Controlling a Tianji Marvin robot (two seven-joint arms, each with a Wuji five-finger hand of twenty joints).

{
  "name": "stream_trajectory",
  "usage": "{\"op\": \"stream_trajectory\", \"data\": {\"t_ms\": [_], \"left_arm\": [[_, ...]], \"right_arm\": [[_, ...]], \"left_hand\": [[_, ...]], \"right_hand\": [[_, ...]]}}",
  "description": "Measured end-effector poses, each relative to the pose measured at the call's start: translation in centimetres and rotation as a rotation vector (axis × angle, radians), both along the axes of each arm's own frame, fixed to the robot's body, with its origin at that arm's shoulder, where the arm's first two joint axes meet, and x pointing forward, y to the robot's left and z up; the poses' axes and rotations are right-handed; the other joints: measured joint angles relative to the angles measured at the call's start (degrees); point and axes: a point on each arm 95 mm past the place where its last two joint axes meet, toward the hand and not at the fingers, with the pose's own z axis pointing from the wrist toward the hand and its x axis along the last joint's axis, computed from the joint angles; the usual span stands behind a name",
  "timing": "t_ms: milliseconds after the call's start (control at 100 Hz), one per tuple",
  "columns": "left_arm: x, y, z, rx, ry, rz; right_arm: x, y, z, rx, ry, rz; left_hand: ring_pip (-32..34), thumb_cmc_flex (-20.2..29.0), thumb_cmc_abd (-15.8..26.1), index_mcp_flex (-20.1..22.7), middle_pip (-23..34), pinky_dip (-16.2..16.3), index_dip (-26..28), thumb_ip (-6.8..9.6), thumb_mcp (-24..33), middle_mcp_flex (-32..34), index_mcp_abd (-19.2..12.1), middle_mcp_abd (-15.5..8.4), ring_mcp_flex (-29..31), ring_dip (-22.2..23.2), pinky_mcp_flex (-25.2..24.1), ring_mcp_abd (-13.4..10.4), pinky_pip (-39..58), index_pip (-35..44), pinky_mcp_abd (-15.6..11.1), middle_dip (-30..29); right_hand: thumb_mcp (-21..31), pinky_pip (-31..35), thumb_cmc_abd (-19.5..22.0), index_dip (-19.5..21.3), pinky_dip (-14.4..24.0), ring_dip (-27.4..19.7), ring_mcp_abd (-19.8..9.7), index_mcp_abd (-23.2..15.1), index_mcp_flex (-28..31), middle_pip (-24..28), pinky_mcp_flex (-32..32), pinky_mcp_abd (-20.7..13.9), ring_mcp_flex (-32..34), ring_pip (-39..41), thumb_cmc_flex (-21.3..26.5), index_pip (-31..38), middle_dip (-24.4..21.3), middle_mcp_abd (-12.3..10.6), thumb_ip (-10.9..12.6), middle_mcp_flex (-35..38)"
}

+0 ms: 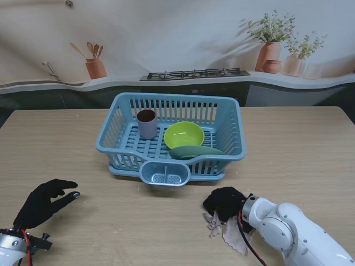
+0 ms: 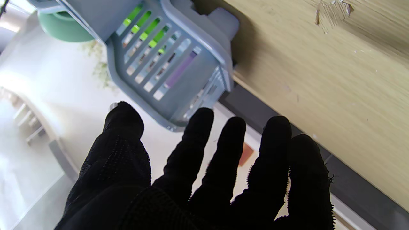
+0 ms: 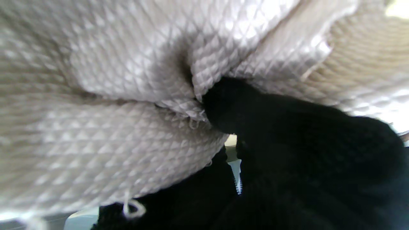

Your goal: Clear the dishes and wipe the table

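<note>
Right hand [image 1: 224, 202] clenched on cloth [image 1: 228, 231], left hand [image 1: 43, 203] spread, empty

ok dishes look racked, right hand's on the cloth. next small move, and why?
Probably sweep the right hand sideways across the table, pressing the cloth flat. The cup, green bowl and plate already sit in the blue rack, the cloth is bunched under the fingers, and the left hand hovers open and clear.

No text, label, brand, number or sign can be read in any view.
</note>
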Motion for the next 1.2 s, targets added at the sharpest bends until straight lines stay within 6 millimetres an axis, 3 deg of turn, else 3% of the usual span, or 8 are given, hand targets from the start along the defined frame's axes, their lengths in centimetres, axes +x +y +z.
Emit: {"op": "stream_trajectory", "data": {"t_ms": [380,620,820,1200], "left_arm": [[-0.1,0.0,0.1,0.000,-0.005,0.004],[-0.1,0.0,0.1,0.001,-0.004,0.002],[-0.1,0.0,0.1,0.000,-0.005,-0.001],[-0.2,0.0,0.1,0.000,-0.008,0.001]], "right_arm": [[-0.4,-5.8,0.3,-0.112,-0.084,-0.071],[-0.4,-7.3,0.3,-0.135,-0.102,-0.089],[-0.1,-6.4,0.1,-0.105,-0.075,-0.093],[0.9,0.3,0.0,-0.012,0.013,-0.017]], "left_hand": [[0.0,0.0,0.0,0.0,0.0,0.0,0.0,0.00,0.0,0.0,0.0,0.0,0.0,0.0,0.0,0.0,0.0,0.0,0.0,0.0],[0.0,0.0,0.0,0.0,0.0,0.0,0.0,0.00,0.0,0.0,0.0,0.0,0.0,0.0,0.0,0.0,0.0,0.0,0.0,0.0],[0.0,0.0,0.0,0.0,0.0,0.0,0.0,0.00,0.0,0.0,0.0,0.0,0.0,0.0,0.0,0.0,0.0,0.0,0.0,0.0],[0.0,0.0,0.0,0.0,0.0,0.0,0.0,0.00,0.0,0.0,0.0,0.0,0.0,0.0,0.0,0.0,0.0,0.0,0.0,0.0]], "right_hand": [[0.0,0.0,0.0,0.3,0.0,0.0,0.0,-0.6,0.0,-1.6,0.0,0.0,0.0,0.0,0.1,2.6,-0.9,-0.2,0.0,-0.1],[0.0,0.0,0.0,0.8,0.0,0.0,0.0,-0.8,0.0,-1.9,0.0,0.0,0.0,0.0,0.1,2.9,-1.5,-0.2,0.0,0.0],[1.3,0.0,-0.1,1.1,0.0,0.0,0.1,0.0,0.2,-0.9,0.0,0.2,0.1,0.0,0.1,3.1,-0.6,0.5,0.2,0.2],[1.3,0.1,-0.1,0.7,0.0,0.1,0.3,0.2,0.1,0.7,0.0,0.6,0.1,0.1,0.0,0.9,0.1,0.8,0.2,0.2]]}}
